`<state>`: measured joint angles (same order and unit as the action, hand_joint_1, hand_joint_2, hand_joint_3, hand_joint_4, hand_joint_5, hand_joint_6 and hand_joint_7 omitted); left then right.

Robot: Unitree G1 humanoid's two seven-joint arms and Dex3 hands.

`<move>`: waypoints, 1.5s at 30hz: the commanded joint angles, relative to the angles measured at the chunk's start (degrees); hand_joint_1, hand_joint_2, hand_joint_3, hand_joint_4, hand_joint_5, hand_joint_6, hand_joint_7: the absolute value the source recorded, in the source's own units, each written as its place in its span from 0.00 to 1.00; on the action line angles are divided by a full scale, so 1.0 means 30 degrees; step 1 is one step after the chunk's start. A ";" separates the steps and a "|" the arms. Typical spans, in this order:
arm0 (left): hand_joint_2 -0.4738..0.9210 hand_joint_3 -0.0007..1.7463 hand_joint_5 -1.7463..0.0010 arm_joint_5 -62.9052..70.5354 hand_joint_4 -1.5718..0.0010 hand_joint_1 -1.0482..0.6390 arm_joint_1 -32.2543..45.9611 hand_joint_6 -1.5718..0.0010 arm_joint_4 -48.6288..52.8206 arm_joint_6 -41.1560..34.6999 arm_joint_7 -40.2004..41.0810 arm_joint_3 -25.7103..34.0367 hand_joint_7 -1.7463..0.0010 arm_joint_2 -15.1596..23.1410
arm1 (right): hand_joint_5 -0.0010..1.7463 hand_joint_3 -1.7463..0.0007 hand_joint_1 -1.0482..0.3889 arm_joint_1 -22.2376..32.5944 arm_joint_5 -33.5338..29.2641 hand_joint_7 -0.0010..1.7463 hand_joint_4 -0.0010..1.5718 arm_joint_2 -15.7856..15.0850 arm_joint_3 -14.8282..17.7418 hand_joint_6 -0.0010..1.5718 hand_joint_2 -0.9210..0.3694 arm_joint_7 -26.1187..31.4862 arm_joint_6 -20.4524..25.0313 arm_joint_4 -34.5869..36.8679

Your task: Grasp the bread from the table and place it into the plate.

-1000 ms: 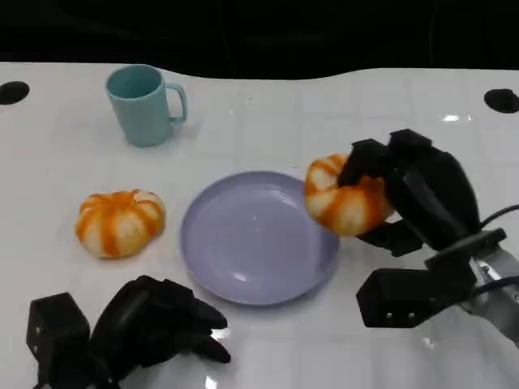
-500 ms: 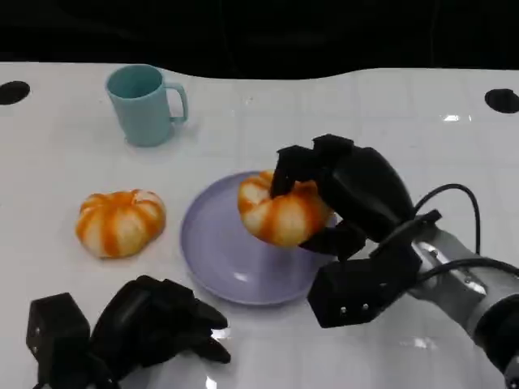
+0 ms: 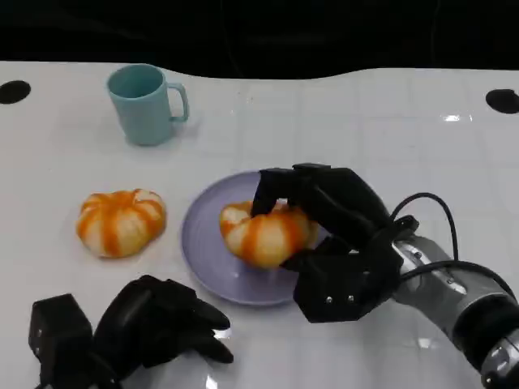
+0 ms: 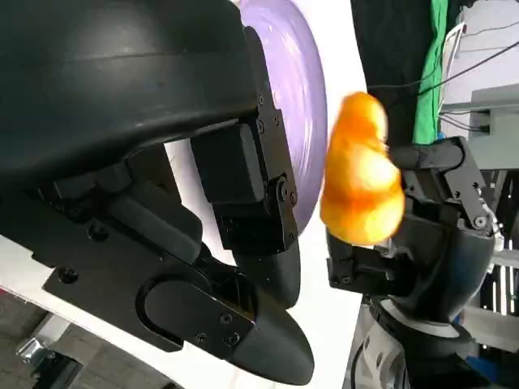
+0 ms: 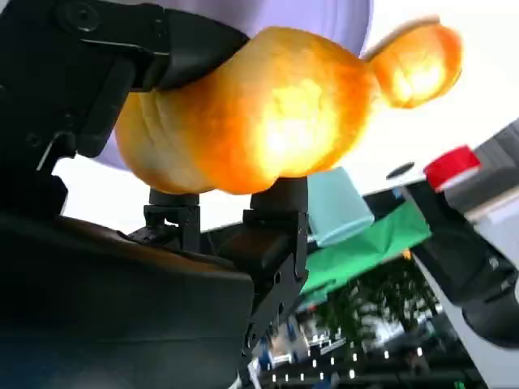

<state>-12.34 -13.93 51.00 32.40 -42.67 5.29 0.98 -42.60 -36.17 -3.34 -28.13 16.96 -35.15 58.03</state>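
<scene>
Since one second ago the right hand (image 3: 324, 231) has carried the bread (image 3: 263, 233) from a position off the right rim of the plate (image 3: 203, 243) to a position over the plate's middle; half a second ago the bread sat higher and further right over the plate. Plate, second bread, mug and left hand have not shifted.

Right hand: fingers clamped on the bread, upper fingers (image 3: 280, 185) draped over its top on the far side, thumb side under its near right edge. The right wrist view confirms the grip, with the bread (image 5: 251, 121) pressed between black fingers (image 5: 174, 49) and the lilac plate (image 5: 324, 12) behind it. Whether the bread's underside touches the plate surface cannot be told. The left wrist view shows the bread (image 4: 361, 174) held over the plate (image 4: 296, 121) by the right hand (image 4: 430, 235).

Left hand (image 3: 154, 324): held a little above the table (image 3: 365, 113), nearer the robot than the plate and to the plate's left, fingers curled in, holding nothing.

Second bread (image 3: 120, 221): on the table just left of the plate, apart from it.

Teal mug (image 3: 146, 104): upright, beyond the plate and to its left, handle turned towards the right.
</scene>
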 commanded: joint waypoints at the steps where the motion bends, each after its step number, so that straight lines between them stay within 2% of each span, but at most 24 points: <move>1: 0.91 0.00 0.87 -0.0033 0.01 0.00 0.0327 0.02 -0.0253 -0.0134 0.0019 -0.0059 1.00 0.0179 | 0.68 0.75 0.46 -0.0098 0.0437 0.36 0.31 -0.0654 0.0261 0.34 0.08 -0.1647 0.0490 -0.0740; 2: 0.91 0.00 0.87 -0.0060 0.01 0.00 0.0322 0.02 -0.0255 -0.0153 0.0003 -0.0062 1.00 0.0174 | 0.60 0.81 0.42 -0.0049 0.0418 0.32 0.28 -0.0727 0.0266 0.31 0.03 -0.1856 0.0644 -0.0942; 4: 0.91 0.00 0.87 -0.0100 0.01 0.00 0.0310 0.02 -0.0218 -0.0122 -0.0023 -0.0067 1.00 0.0170 | 0.56 0.85 0.40 0.0064 0.0314 0.29 0.26 -0.0904 0.0223 0.30 0.01 -0.2176 0.0929 -0.1382; 5: 0.91 0.00 0.87 -0.0111 0.01 0.00 0.0302 0.02 -0.0185 -0.0082 -0.0039 -0.0065 1.00 0.0168 | 0.48 0.85 0.34 0.0123 0.0257 0.24 0.22 -0.1002 0.0182 0.26 0.00 -0.2311 0.1061 -0.1607; 8: 0.91 0.00 0.87 0.0009 0.01 0.00 0.0348 0.02 -0.0235 -0.0001 0.0111 -0.0124 1.00 0.0179 | 0.36 0.82 0.24 0.0279 0.0021 0.14 0.13 -0.1406 -0.0040 0.18 0.00 -0.3259 0.1869 -0.2524; 11: 0.91 0.00 0.87 0.0073 0.01 0.00 0.0351 0.02 -0.0266 -0.0006 0.0197 -0.0166 1.00 0.0199 | 0.34 0.81 0.21 0.0478 0.0047 0.11 0.10 -0.1595 -0.0065 0.17 0.00 -0.3960 0.2419 -0.3206; 12: 0.91 0.00 0.87 0.0092 0.01 0.00 0.0337 0.02 -0.0257 -0.0001 0.0216 -0.0175 1.00 0.0207 | 0.31 0.79 0.15 0.0541 0.0086 0.07 0.05 -0.1670 -0.0063 0.11 0.00 -0.4270 0.2604 -0.3431; 15: 0.92 0.00 0.87 0.0013 0.01 0.00 0.0274 0.02 -0.0135 0.0128 0.0031 -0.0146 1.00 0.0203 | 0.27 0.76 0.08 0.0852 0.0252 0.04 0.01 -0.1924 0.0046 0.07 0.00 -0.5172 0.3070 -0.4330; 29: 0.93 0.00 0.87 0.0092 0.01 0.00 0.0239 0.03 -0.0051 0.0250 0.0100 -0.0161 1.00 0.0239 | 0.28 0.75 0.06 0.2185 0.1245 0.03 0.00 -0.2851 0.0790 0.06 0.00 -0.7608 0.3951 -0.7331; 36: 0.92 0.00 0.87 0.0008 0.01 0.00 0.0233 0.03 -0.0098 0.0100 0.0082 -0.0144 1.00 0.0167 | 0.30 0.76 0.09 0.3174 0.1703 0.04 0.02 -0.3458 0.1172 0.09 0.00 -0.8003 0.3766 -0.8701; 42: 0.92 0.00 0.87 0.0005 0.01 0.00 0.0234 0.03 -0.0101 0.0096 0.0081 -0.0144 1.00 0.0165 | 0.30 0.76 0.09 0.3313 0.1770 0.04 0.02 -0.3513 0.1200 0.09 0.00 -0.8141 0.3895 -0.8992; 45: 0.92 0.00 0.87 -0.0014 0.01 0.00 0.0127 0.02 -0.0136 -0.0097 0.0182 -0.0126 1.00 0.0131 | 0.35 0.84 0.21 0.5282 0.2825 0.09 0.15 -0.4067 0.2208 0.23 0.00 -0.7068 0.1952 -1.0129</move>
<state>-12.22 -13.67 50.68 32.49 -42.54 4.65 0.62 -31.07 -30.29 -13.64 -23.81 -6.39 -25.31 29.94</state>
